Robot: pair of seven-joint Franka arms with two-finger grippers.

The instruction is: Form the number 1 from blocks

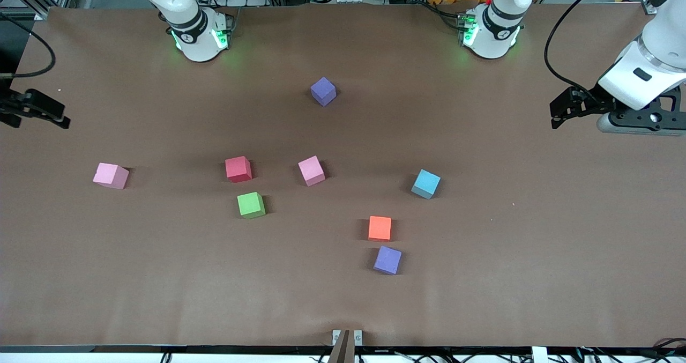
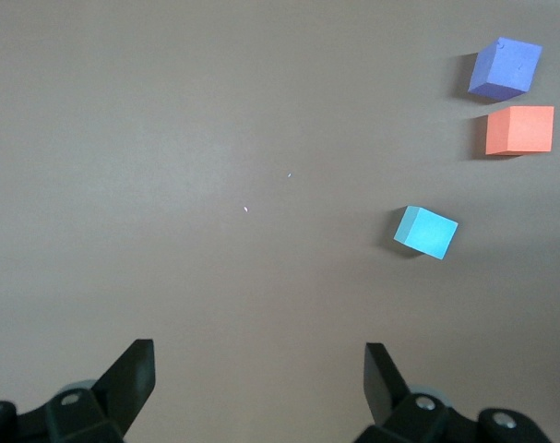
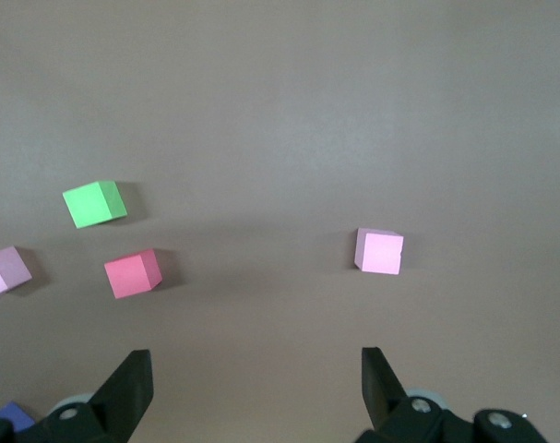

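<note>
no legible brand, label or writing appears on any item. the work surface is a table point(image 1: 482, 298) covered in a matte brown sheet with faint creases. eight blocks lie on it, each a small matte foam cube with sharp edges and a flat, unglossed face, all separate and none stacked. the left gripper point(image 2: 259, 369) hangs over the left arm's end of the table, its black fingers spread wide apart with nothing between them. in the left wrist view the light blue block point(image 1: 426, 184) is the cube closest to this gripper; the orange block point(image 1: 380, 228) and the near purple block point(image 1: 387, 260) sit farther from it, just beside each other but apart, the purple one nearer the front camera. the right gripper point(image 3: 256, 369) hangs over the right arm's end of the table, fingers likewise spread wide and empty. the outer pink block point(image 1: 111, 175) is the cube closest to it, well apart from the rest. farther from this gripper, toward the table's middle, sit the red block point(image 1: 238, 169) and the green block point(image 1: 251, 205), near each other, then the inner pink block point(image 1: 311, 170). the far purple block point(image 1: 323, 91) stands alone, rotated on its base, closest to the robot bases.
</note>
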